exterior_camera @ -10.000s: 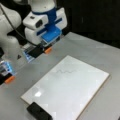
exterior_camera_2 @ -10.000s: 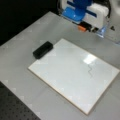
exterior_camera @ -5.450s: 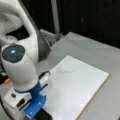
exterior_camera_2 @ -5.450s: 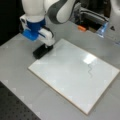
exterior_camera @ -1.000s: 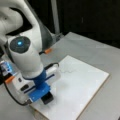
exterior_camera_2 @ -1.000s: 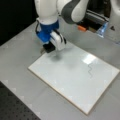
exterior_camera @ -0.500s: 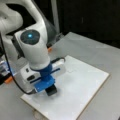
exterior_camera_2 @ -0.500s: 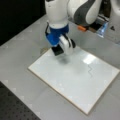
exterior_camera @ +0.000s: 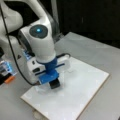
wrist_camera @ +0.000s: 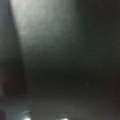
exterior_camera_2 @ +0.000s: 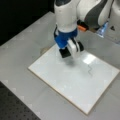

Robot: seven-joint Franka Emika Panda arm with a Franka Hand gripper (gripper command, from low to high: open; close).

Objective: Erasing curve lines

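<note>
Now the blue-fingered gripper [exterior_camera_2: 65, 52], clamped on a black block eraser [exterior_camera_2: 64, 53], has moved onto the white rectangular board [exterior_camera_2: 62, 80], nearer the still-intact thin grey curve lines [exterior_camera_2: 89, 70].

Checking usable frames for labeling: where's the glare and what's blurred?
In a front view, a bright glare patch sits on the white board beside the curve lines, still legible. The end effector, gripping a black eraser, casts a soft shadow there. In both front views edges are soft. Wrist view: dark, defocused, nothing identifiable.
</note>
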